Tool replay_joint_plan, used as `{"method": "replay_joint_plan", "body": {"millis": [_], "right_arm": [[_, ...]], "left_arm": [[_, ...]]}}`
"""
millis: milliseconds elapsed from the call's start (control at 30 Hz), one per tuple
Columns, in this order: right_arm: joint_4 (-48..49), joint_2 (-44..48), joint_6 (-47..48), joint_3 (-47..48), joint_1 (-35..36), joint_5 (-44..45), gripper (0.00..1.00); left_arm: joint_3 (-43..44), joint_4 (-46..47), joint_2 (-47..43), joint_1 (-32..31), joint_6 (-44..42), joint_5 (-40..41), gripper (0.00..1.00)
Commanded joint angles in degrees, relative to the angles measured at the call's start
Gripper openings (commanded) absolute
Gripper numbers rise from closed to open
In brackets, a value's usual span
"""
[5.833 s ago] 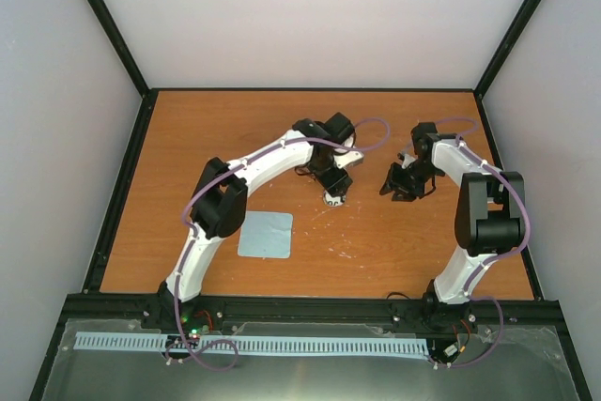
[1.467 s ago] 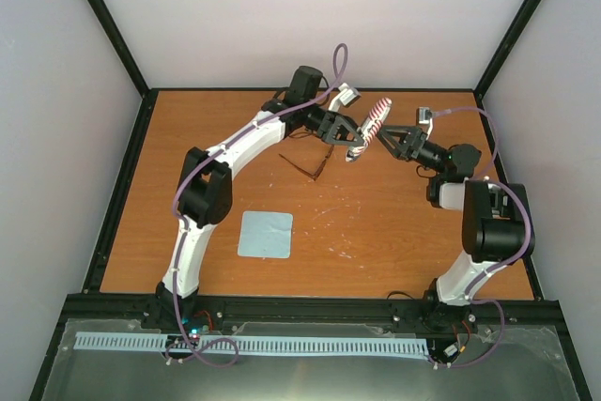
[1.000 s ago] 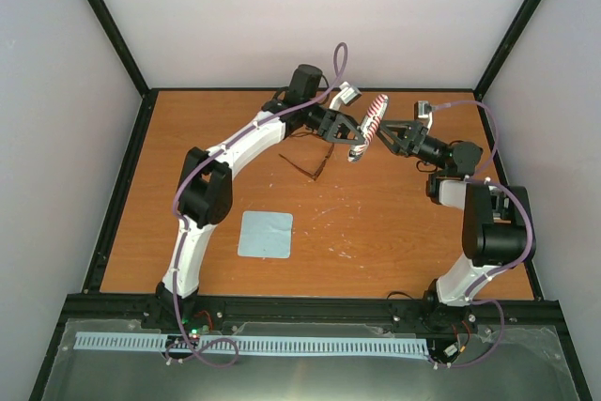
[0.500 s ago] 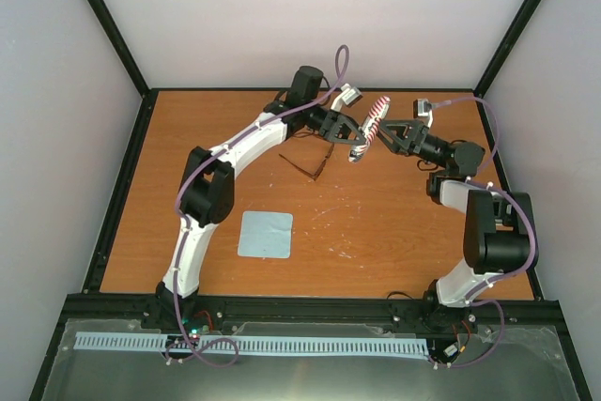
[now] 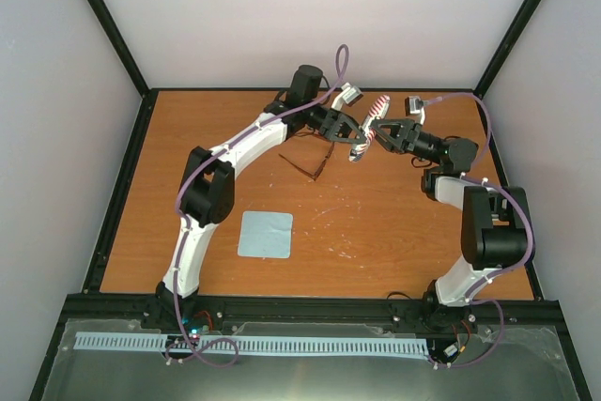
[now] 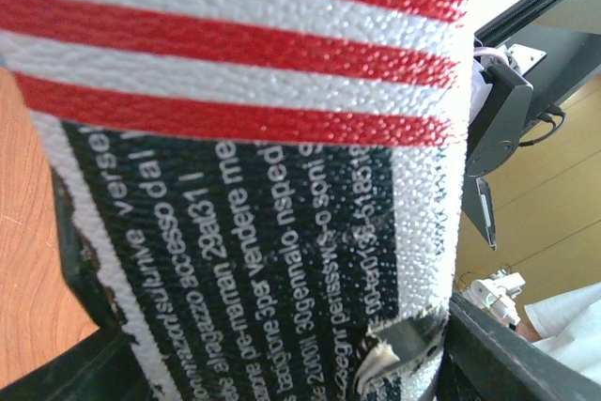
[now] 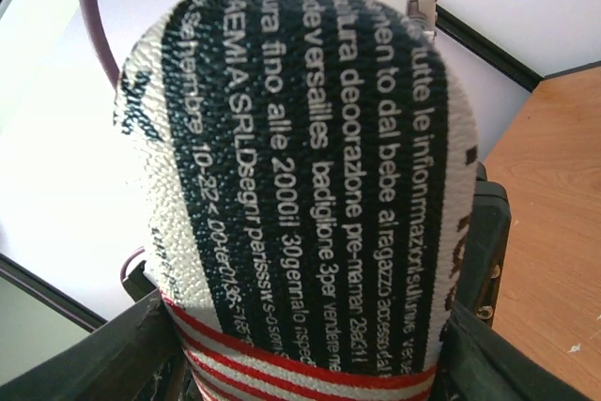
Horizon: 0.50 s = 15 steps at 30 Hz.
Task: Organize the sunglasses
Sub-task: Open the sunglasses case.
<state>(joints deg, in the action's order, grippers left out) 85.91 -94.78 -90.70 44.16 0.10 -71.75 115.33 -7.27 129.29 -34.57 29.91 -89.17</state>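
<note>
Left pincer clamped on flag-patterned case lower end; right pincer gripping its upper part.

One pair of sunglasses, one case (flag-striped), one cloth

Red-white striped case, light blue cloth, reddish-brown sunglasses

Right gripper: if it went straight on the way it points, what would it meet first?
The striped case, which the left gripper holds up off the table. The case already sits between the fingers of the right gripper, so there is hardly any free travel. The left gripper seems just beyond, though depth is unclear.
</note>
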Motion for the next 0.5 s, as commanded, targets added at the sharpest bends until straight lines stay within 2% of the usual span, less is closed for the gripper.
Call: {"method": "replay_joint_plan", "body": {"millis": [0, 133, 200, 233, 300, 333, 467], "right_arm": [[10.09, -0.3, -0.02, 0.91, 0.43, -0.35, 0.57], [10.11, -0.61, -0.25, 1.09, 0.43, 0.02, 0.43], [10.07, -0.66, -0.35, 1.17, 0.43, 0.11, 0.33], [10.06, -0.6, -0.42, 1.19, 0.43, 0.06, 0.29], [10.09, -0.54, -0.65, 1.21, 0.45, -0.01, 0.26], [10.06, -0.53, -0.85, 1.2, 0.51, -0.18, 0.25], [10.15, -0.57, -1.64, 1.28, 0.46, -0.74, 0.23]], "left_arm": [[0.7, 2.32, 0.08, -0.33, 0.61, -22.63, 0.24], [0.56, 2.27, 0.09, -0.32, 0.68, -22.63, 0.26], [0.39, 2.38, 0.08, -0.33, 0.94, -22.68, 0.39], [0.13, 2.95, 0.16, -0.33, 1.38, -22.64, 0.5], [-1.01, 5.13, -0.08, -0.12, 3.29, -22.08, 0.92], [-1.83, 6.21, -0.31, 0.06, 4.03, -21.45, 0.99], [-5.23, 13.59, -1.09, 1.46, 9.88, -17.49, 1.0]]}}
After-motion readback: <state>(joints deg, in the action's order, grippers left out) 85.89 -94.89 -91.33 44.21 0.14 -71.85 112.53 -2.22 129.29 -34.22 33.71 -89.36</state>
